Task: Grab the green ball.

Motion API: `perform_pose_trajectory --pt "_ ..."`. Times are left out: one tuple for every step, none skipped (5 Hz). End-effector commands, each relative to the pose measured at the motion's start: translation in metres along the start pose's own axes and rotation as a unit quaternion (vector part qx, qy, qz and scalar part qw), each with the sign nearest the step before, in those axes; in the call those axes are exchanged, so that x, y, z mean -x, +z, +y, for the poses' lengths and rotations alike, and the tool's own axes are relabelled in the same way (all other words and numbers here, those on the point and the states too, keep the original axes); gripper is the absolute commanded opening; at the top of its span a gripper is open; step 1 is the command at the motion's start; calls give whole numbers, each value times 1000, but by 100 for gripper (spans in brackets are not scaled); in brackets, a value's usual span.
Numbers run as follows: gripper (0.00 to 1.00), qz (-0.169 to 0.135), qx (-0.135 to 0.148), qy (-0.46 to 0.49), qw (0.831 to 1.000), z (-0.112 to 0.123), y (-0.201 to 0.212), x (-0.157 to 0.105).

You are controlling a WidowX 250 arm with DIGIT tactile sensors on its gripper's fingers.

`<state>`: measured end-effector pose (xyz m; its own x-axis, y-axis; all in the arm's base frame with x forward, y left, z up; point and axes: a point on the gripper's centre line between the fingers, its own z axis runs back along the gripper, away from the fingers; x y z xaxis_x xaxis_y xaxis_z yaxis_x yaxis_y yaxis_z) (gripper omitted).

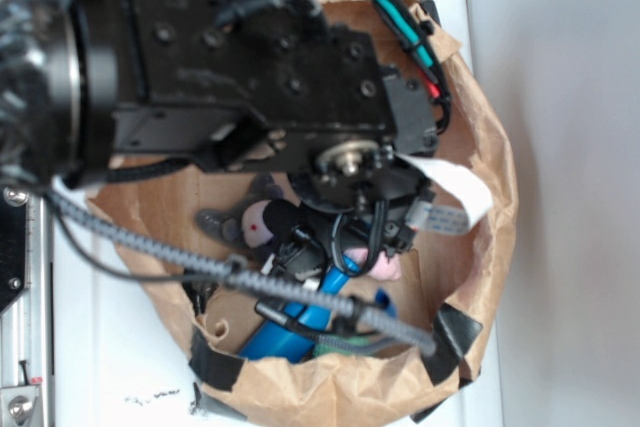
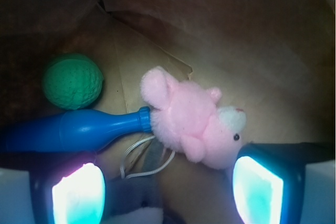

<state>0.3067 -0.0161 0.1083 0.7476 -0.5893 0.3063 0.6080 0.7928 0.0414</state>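
1. In the wrist view the gripper fills the bottom edge, its two glowing pads standing wide apart with nothing between them; the jaws are spread and hold nothing.
2. Just ahead of the gap lies a thin white cord, looped on the brown paper floor.
3. Ahead and slightly toward the right-hand pad rests a pink plush animal, lying on its side, its pale snout close to that pad.
4. Ahead of the left-hand pad lies a blue bottle, on its side, its neck touching the plush.
5. Beyond the bottle, farther ahead and off to the left of the gripper's centre line, sits the green ball, just beside the bottle's body and clear of both pads.
6. Farthest out rises the creased wall of the paper bag.
7. In the exterior view the black arm reaches down into the paper bag, whose rim is patched with black tape; a grey plush toy lies beside the gripper, and the ball is partly visible here.
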Motion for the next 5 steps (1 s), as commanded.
perform_pose_trajectory --pt "100 11 -31 -69 997 -42 -2 -36" --pt "100 12 -28 -92 995 -58 -13 -40" --pt "100 -8 -3 -79 997 -58 -26 -39" --pt "100 -79 53 -38 995 -38 -28 -20" --pt "100 -113 87 -14 990 -16 -29 2"
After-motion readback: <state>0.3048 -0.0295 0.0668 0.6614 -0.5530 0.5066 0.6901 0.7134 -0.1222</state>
